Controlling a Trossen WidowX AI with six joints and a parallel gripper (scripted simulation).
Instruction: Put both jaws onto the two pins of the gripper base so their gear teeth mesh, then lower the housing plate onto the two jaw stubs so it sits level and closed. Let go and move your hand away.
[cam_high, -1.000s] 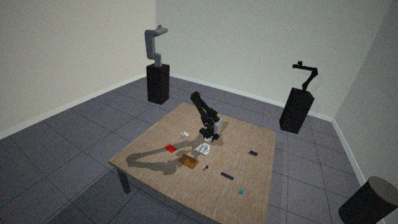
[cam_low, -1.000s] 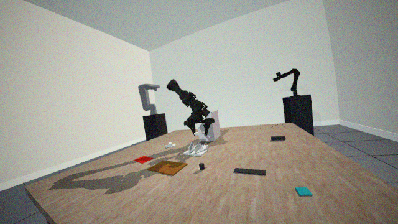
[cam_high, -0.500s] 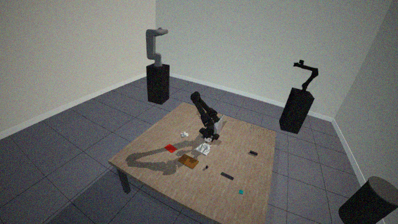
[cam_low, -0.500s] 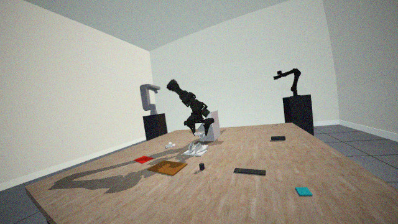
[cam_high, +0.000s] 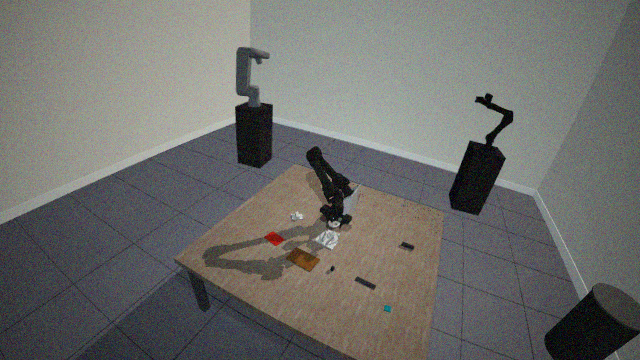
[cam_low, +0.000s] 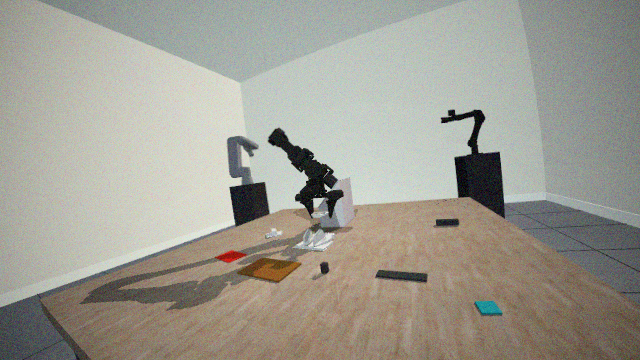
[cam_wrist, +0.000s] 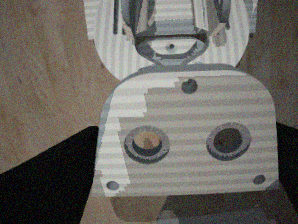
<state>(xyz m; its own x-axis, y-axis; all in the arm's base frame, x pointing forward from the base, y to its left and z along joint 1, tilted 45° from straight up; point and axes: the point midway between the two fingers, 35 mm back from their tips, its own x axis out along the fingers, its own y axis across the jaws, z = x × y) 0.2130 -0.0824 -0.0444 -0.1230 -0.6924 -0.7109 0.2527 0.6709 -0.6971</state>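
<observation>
My gripper (cam_high: 335, 223) (cam_low: 321, 215) (cam_wrist: 182, 132) is shut on the white housing plate (cam_wrist: 185, 115), which spans between the two dark fingers in the wrist view. The plate is rounded at its far side and has two large ringed holes and three small ones. The gripper holds it above the table, just behind the white gripper base (cam_high: 321, 244) (cam_low: 305, 246) (cam_wrist: 107, 52). The jaws (cam_low: 315, 237) stand up on the base as pale shapes. Whether their teeth mesh cannot be told. The plate hides the near part of the base in the wrist view.
A pale angular block (cam_high: 353, 200) (cam_low: 345, 202) stands close behind the gripper. A small white part (cam_high: 297, 216) (cam_low: 273, 233) lies left. A red square (cam_high: 274, 238) (cam_low: 231, 256), an orange-brown plate (cam_high: 303, 259) (cam_low: 270, 269), a small black cylinder (cam_low: 324, 268) and black bars (cam_low: 401, 275) (cam_low: 447, 222) lie around.
</observation>
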